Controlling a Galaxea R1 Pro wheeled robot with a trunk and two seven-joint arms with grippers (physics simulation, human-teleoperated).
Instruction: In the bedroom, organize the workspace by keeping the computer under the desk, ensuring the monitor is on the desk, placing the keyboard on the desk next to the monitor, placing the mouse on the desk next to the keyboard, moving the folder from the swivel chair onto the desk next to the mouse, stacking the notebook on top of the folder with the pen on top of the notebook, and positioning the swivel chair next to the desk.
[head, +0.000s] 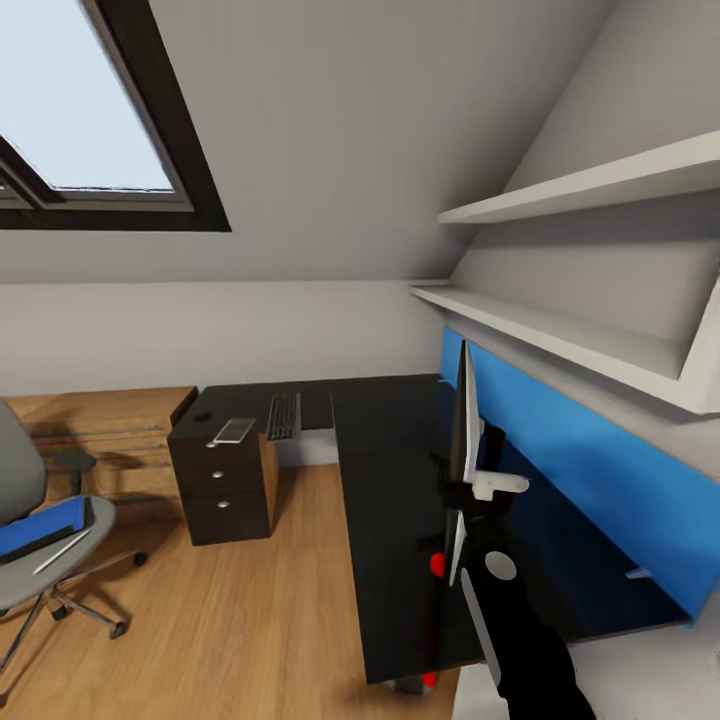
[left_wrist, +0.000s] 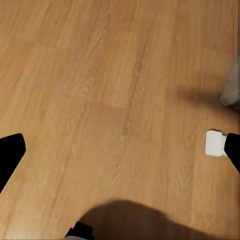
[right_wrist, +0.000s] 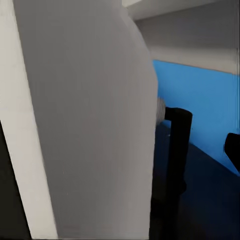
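We see the monitor (head: 462, 440) edge-on on the desk (head: 385, 520), our right gripper (head: 472, 495) open at its rim, probably so we can stand it near the blue wall panel (head: 590, 480). Its long axis runs away from us, roughly parallel to that panel. Our left gripper (left_wrist: 120, 165) hangs spread over the floor (left_wrist: 100, 75).

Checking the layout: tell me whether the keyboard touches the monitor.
Apart. The head view shows a broad stretch of bare desk between the keyboard and the monitor.
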